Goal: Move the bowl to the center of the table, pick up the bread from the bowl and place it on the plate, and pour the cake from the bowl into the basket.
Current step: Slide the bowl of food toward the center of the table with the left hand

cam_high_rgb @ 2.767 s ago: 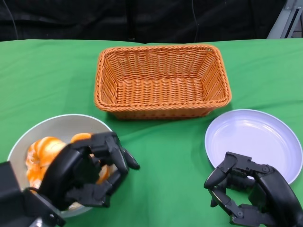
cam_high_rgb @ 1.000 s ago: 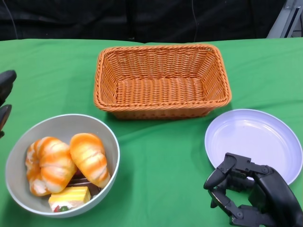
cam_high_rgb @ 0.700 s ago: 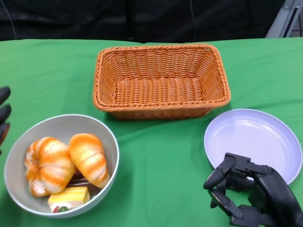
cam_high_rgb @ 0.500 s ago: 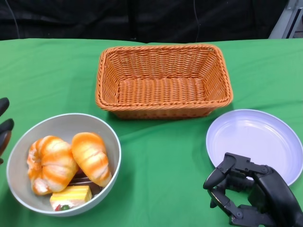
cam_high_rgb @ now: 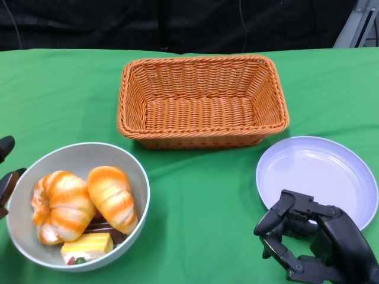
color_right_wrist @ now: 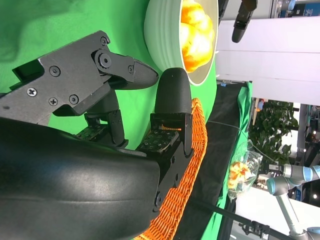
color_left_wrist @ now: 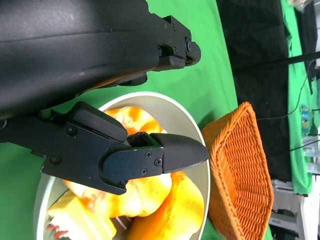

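Green cloth [cam_high_rgb: 201,195] covers the table before a black backdrop [cam_high_rgb: 177,23].

bench [cam_high_rgb: 201,195]: green cloth cover, fills most of head view; black backdrop behind far edge.
basket [cam_high_rgb: 202,100]: orange wicker, rectangular, sits on bench at centre-far; nothing in it.
bowl [cam_high_rgb: 76,160]: pale grey, on bench near-left, just this side of basket's left corner, apart from it; holds food.
plate [cam_high_rgb: 317,177]: pale lilac, round, on bench near-right, this side of basket's right corner, not touching it; surface bare.
layout: bowl & plate well apart, green cloth between; basket beyond both.
wrist views: bowl rim & wicker edge seen on same green cloth.
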You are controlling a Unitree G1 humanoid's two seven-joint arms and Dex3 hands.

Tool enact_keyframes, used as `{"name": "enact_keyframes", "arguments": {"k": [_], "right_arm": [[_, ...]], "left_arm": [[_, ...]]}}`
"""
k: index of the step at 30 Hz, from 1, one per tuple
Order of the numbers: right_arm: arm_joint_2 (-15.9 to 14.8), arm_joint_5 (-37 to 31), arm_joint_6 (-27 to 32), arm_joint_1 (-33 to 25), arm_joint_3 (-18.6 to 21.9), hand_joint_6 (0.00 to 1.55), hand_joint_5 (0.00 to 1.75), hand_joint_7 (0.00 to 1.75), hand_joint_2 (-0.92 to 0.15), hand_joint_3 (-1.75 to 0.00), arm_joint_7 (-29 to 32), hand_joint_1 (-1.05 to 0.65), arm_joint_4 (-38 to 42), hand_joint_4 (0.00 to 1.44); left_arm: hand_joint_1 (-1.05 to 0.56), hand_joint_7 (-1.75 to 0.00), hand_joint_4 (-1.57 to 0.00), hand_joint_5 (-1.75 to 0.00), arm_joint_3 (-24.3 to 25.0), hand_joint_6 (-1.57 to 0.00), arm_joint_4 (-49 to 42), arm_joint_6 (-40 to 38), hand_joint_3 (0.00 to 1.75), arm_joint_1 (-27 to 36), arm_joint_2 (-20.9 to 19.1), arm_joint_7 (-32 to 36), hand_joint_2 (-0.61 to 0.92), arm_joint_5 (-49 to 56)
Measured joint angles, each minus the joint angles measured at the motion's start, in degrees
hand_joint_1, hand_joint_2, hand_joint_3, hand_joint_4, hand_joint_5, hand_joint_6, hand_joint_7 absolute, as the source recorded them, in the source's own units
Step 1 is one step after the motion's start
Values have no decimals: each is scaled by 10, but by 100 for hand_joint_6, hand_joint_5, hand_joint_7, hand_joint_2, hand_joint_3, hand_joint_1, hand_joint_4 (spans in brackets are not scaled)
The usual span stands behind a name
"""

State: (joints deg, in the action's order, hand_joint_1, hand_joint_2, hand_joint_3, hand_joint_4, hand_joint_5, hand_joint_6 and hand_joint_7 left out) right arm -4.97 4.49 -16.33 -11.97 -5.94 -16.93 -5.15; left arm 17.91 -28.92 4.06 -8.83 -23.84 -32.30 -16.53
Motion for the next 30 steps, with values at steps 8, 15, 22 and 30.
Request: {"name": "enact_keyframes", "arguments": {"k": [8, 15, 22, 30], "right_arm": [[0, 1, 0, 0, 0, 73, 151, 118, -62, -80, 0, -22, 0, 72], [0, 1, -1, 0, 0, 73, 151, 118, -62, -79, 0, -22, 0, 72], [0, 1, -1, 0, 0, 73, 152, 118, -62, -79, 0, -22, 0, 72], [0, 1, -1, 0, 0, 73, 151, 118, -62, -80, 0, -22, 0, 70]], "left_arm": [[-73, 0, -4, 0, -11, 0, 76, -81, 60, 25, -11, -12, 92, -1], [-72, 0, -2, 0, -12, 0, 150, -184, 59, 42, -17, -12, 92, -14], [-72, 0, -2, 0, -11, 0, 208, -247, 58, 55, -17, -12, 92, -36], [-71, 0, -1, 0, -10, 0, 281, -308, 58, 75, -17, 0, 92, -53]]}}
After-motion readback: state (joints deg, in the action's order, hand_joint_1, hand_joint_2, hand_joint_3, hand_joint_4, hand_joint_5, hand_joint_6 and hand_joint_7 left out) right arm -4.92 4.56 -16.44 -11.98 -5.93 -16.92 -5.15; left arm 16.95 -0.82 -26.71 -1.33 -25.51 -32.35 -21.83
